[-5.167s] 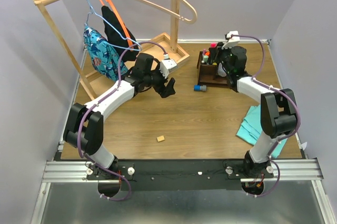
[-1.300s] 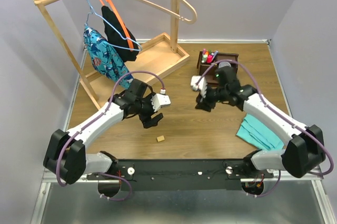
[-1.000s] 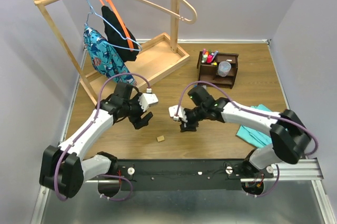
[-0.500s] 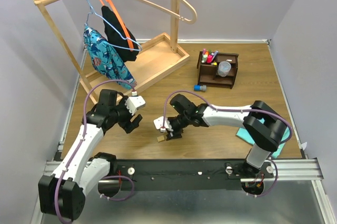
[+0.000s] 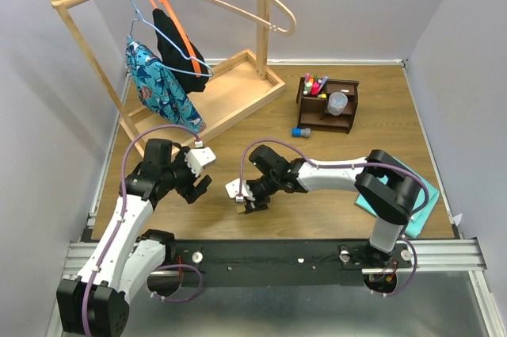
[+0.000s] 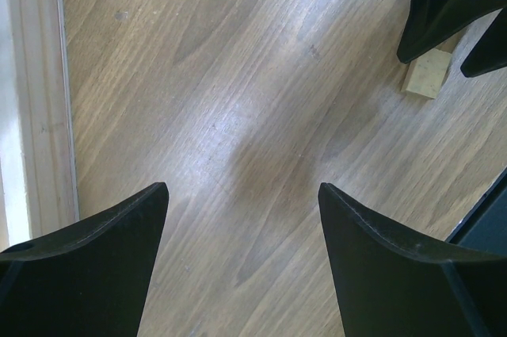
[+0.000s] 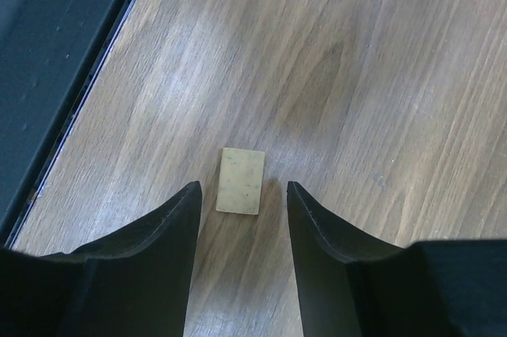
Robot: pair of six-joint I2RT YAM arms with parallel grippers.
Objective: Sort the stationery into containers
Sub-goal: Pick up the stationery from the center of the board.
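Note:
A tan eraser (image 7: 242,181) lies flat on the table near the front edge. My right gripper (image 7: 242,188) is open and low over it, one finger on each side, neither one touching it. In the top view the right gripper (image 5: 252,204) partly hides the eraser. The eraser (image 6: 428,77) also shows in the left wrist view, under the right gripper's dark fingers (image 6: 444,4). My left gripper (image 5: 196,186) hangs open and empty over bare wood to the left. The dark wooden organizer (image 5: 329,111) at the back holds coloured markers (image 5: 317,85) and a grey cup (image 5: 337,102). A blue-capped item (image 5: 301,132) lies in front of it.
A teal cloth (image 5: 416,194) lies at the right under the right arm. The pale rack base tray (image 5: 230,91) and hanging clothes (image 5: 158,75) fill the back left. A black rail (image 5: 269,254) runs along the table's front edge, close to the eraser.
The right arm swung from the organizer to the front and came down over the eraser, its jaws now wider open. The left arm drew back to the left, still open.

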